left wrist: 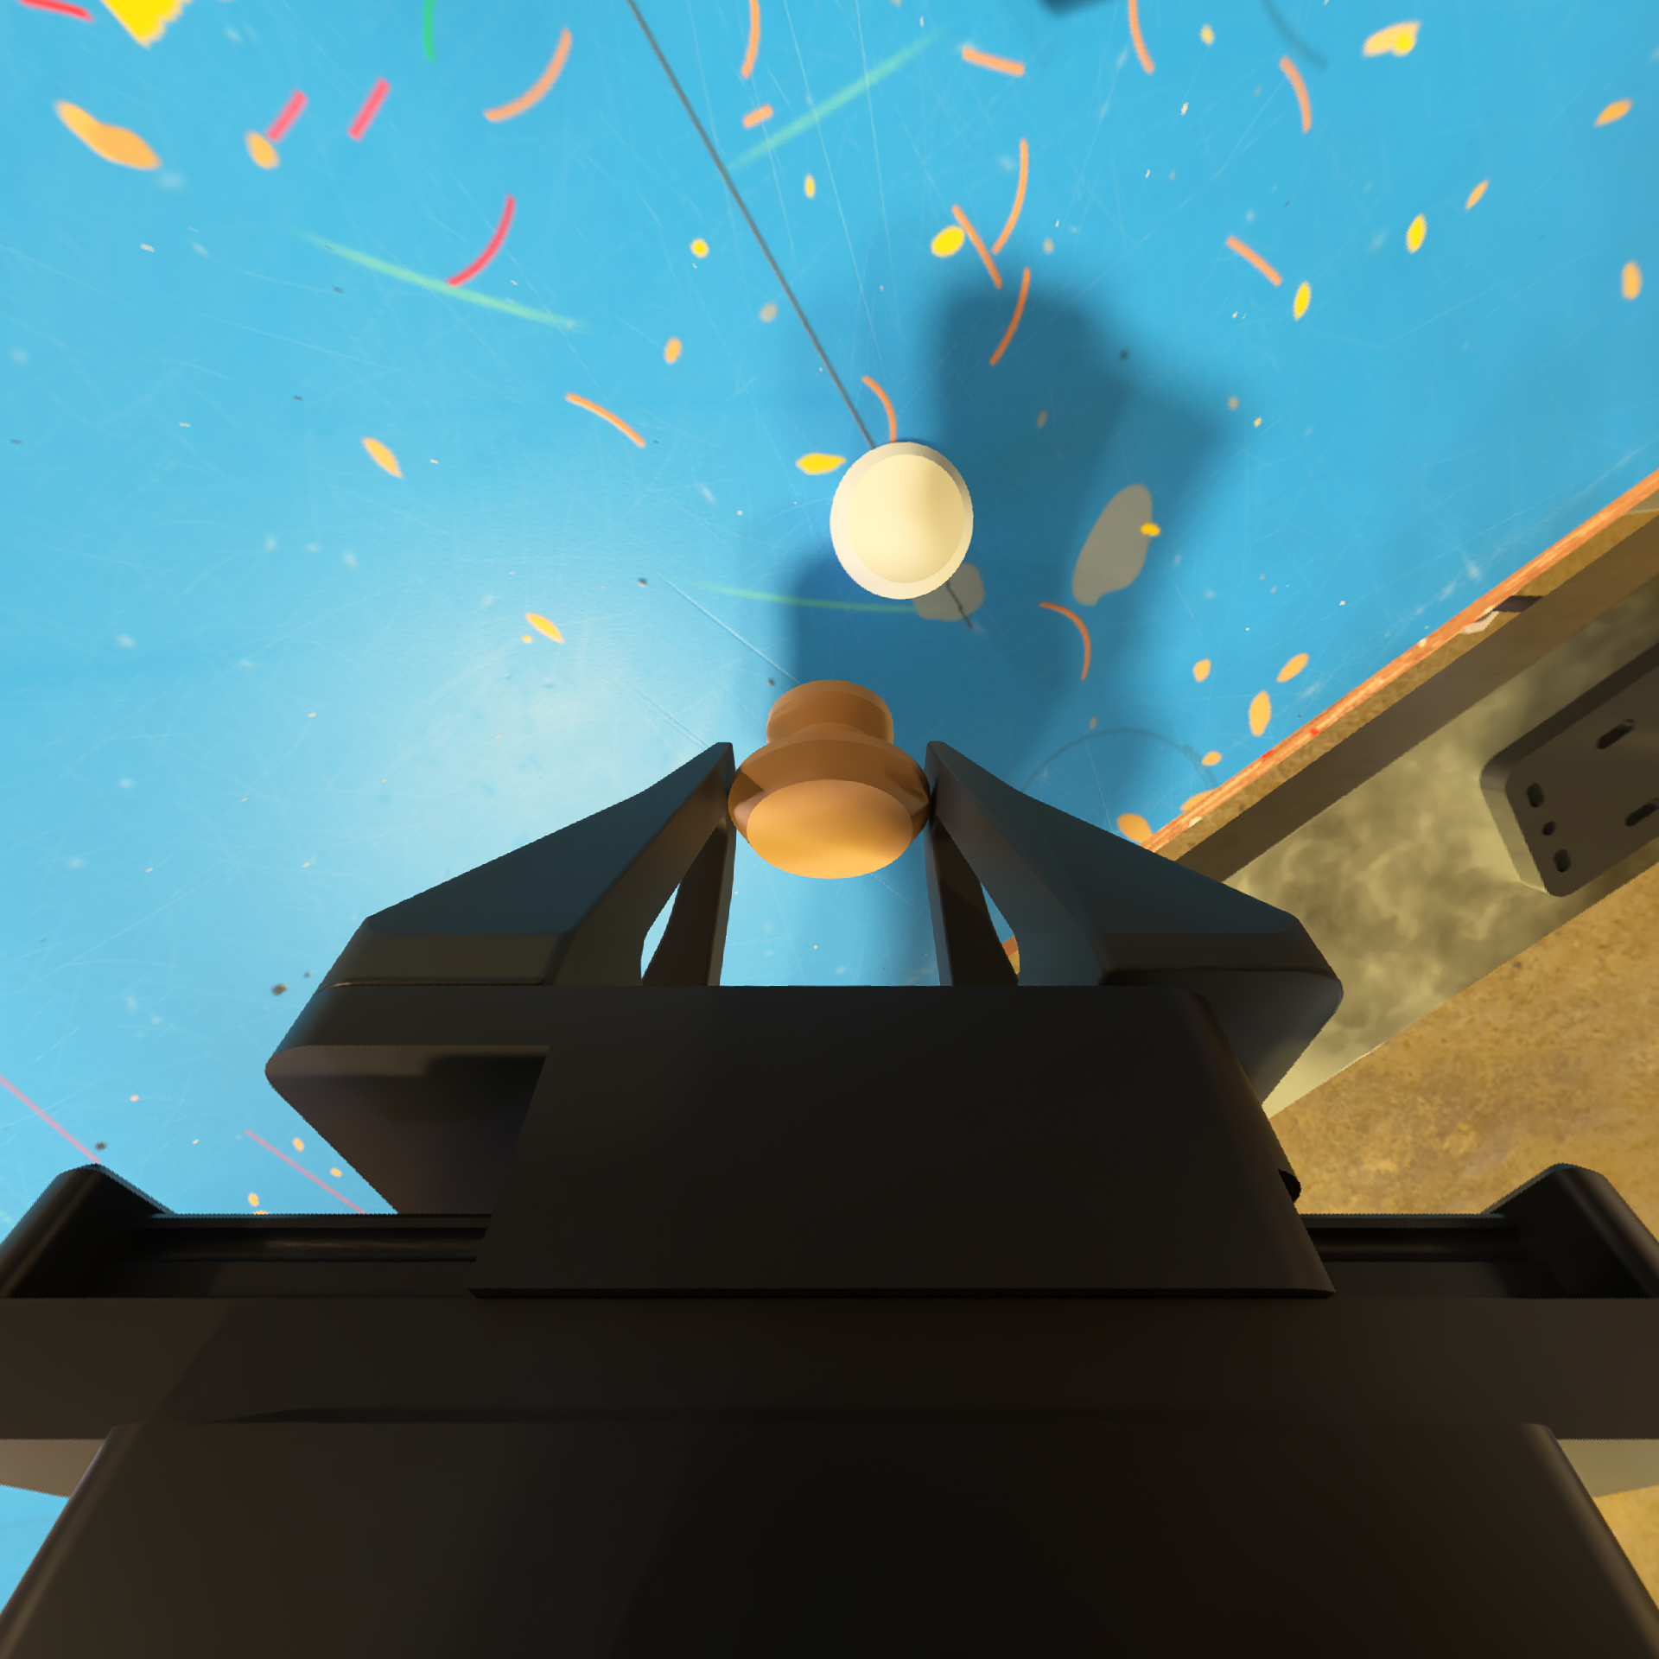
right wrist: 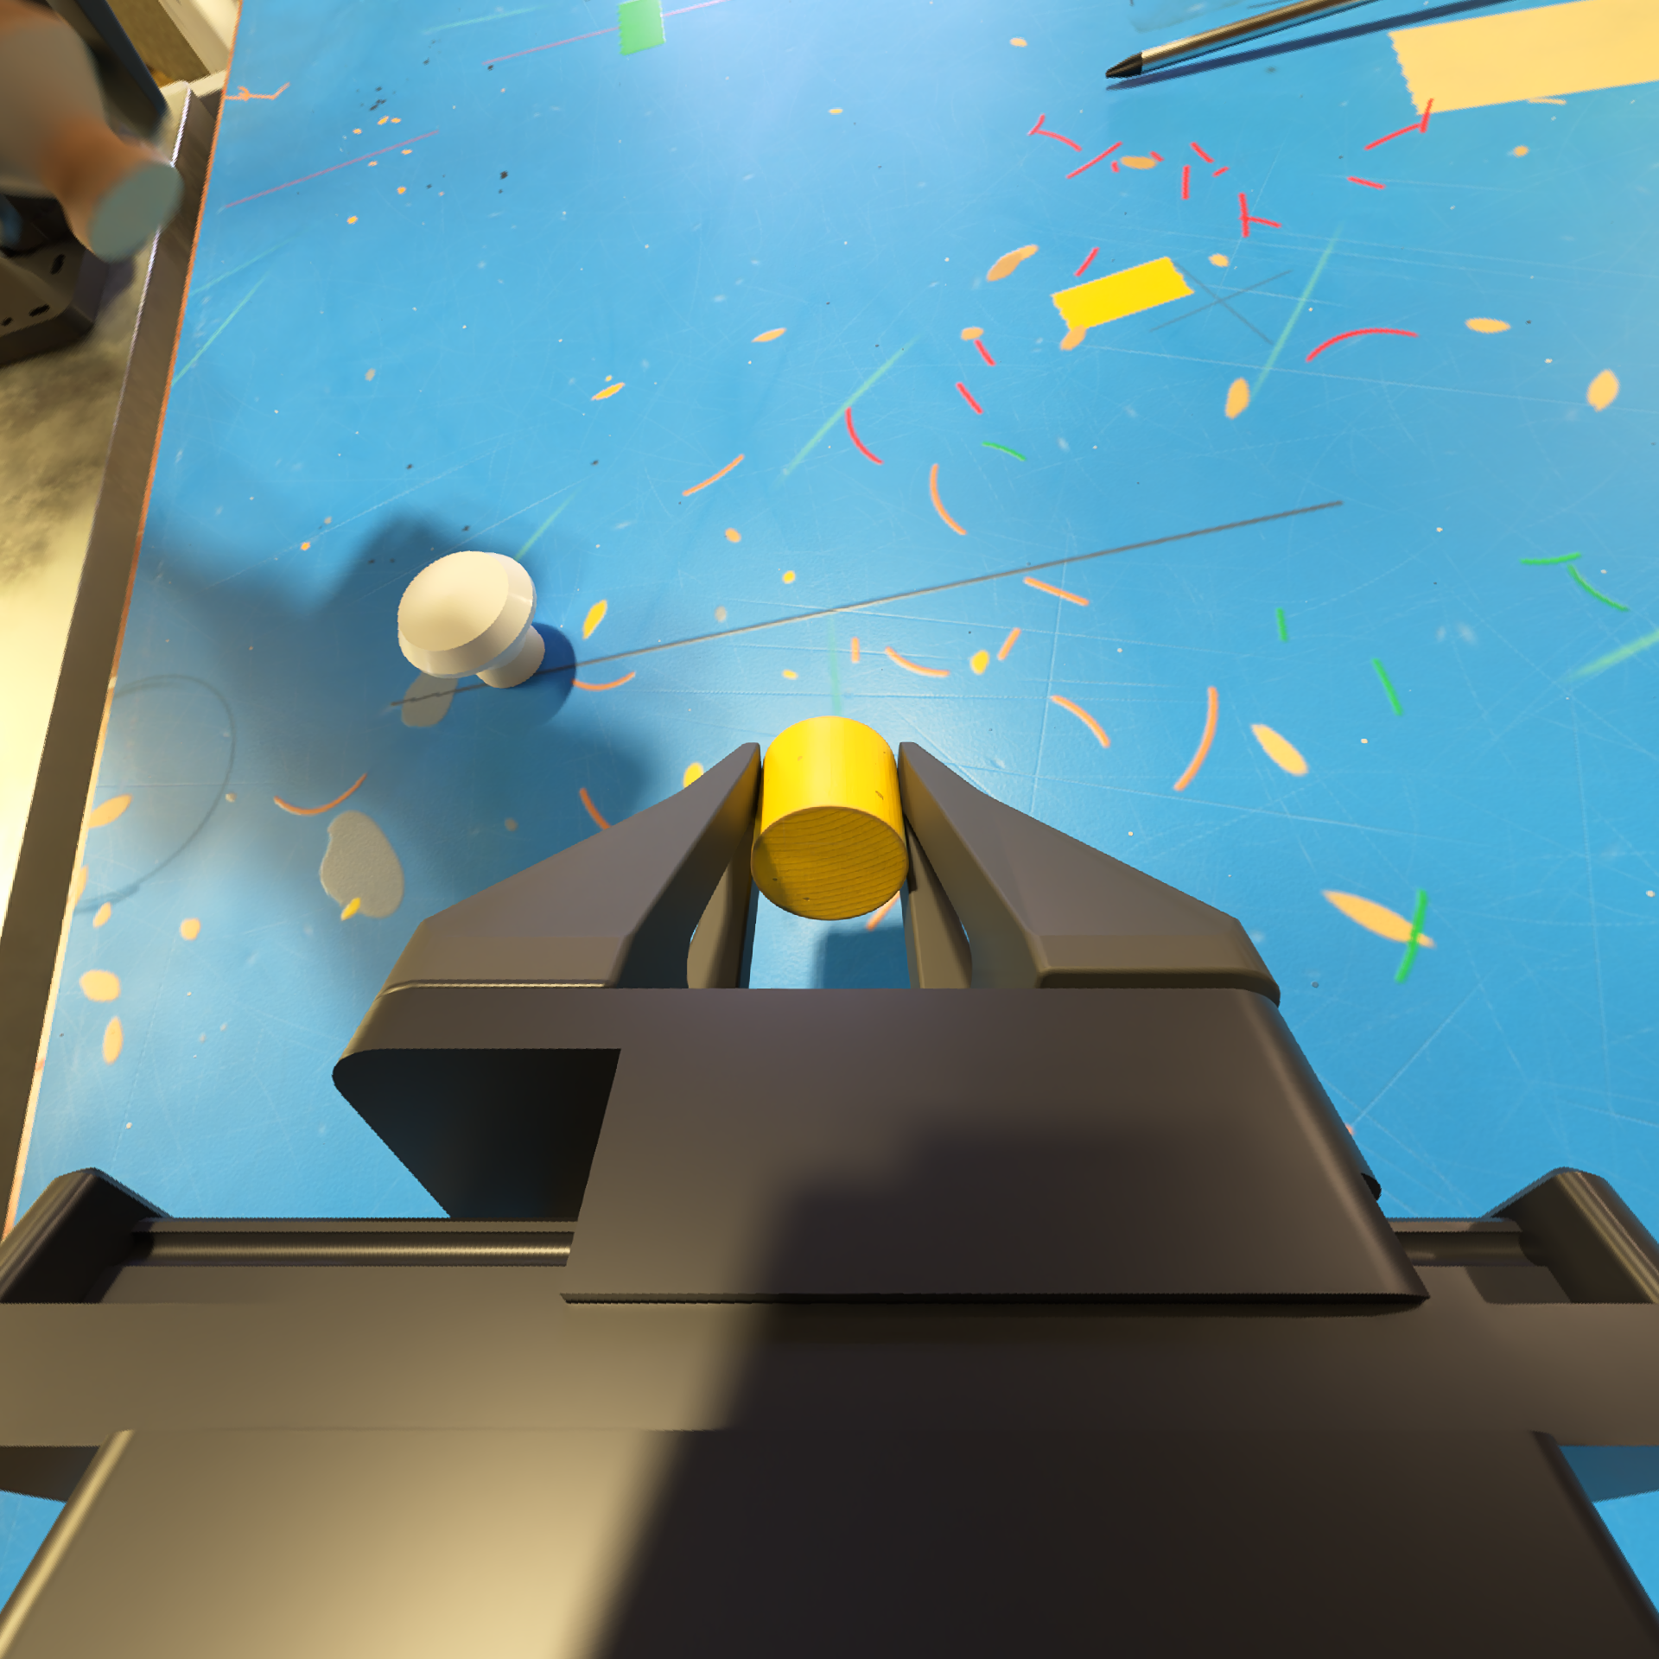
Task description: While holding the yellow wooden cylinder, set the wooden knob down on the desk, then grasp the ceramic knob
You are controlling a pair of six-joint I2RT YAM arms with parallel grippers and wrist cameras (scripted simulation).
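Between my left gripper (left wrist: 830, 790) fingers I have the wooden knob (left wrist: 828, 790) clamped, above the blue desk (left wrist: 359, 628). Right gripper (right wrist: 828, 808) is closed around the yellow wooden cylinder (right wrist: 828, 826). Ceramic knob (right wrist: 471, 619) stands free near the desk's edge.

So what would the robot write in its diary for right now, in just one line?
left gripper: shut on wooden knob, above desk | right gripper: shut on yellow wooden cylinder | ceramic knob: on desk, untouched
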